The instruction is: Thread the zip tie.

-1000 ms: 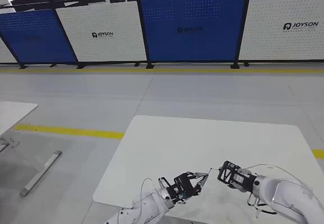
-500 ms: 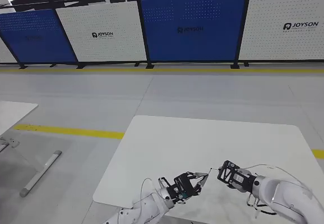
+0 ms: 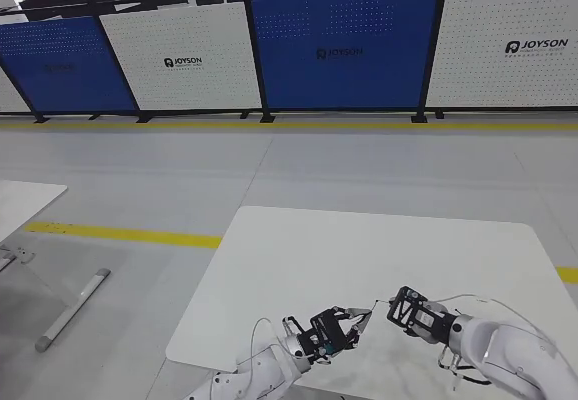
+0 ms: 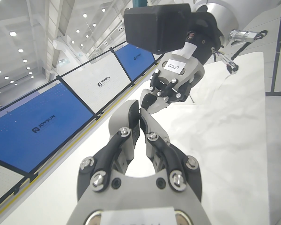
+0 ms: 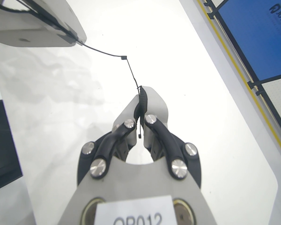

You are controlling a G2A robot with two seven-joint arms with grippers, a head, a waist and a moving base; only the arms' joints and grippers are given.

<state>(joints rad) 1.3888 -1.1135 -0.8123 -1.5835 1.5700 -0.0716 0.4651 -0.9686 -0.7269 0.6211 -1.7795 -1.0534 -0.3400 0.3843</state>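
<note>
From above: finds the left gripper [image 3: 359, 319] and the right gripper [image 3: 391, 307] tip to tip, close but apart, low over the near part of the white table [image 3: 369, 240]. Between them, the zip tie [image 3: 376, 302], a thin black line bridging the gap, one end at each.

From the left wrist: shows the left gripper [image 4: 139, 115] pinched tight, pads pressed flat together with no gap. Cannot make out the zip tie between those pads here. Just beyond the tips, the right gripper [image 4: 152, 105], pointed back toward the left one, above the table [image 4: 236, 129].

From the right wrist: shows the right gripper [image 5: 140, 94] clamped narrow on the zip tie [image 5: 132, 73]. Follows the strap out of the fingertips to a small square head [image 5: 123, 58], kinked there, then on as a slim curve into the tip of the left gripper [image 5: 79, 41], likewise closed on it. Also a short tail end poking back between the right fingers toward the palm. Holds the whole tie above the table [image 5: 178, 47].
</note>
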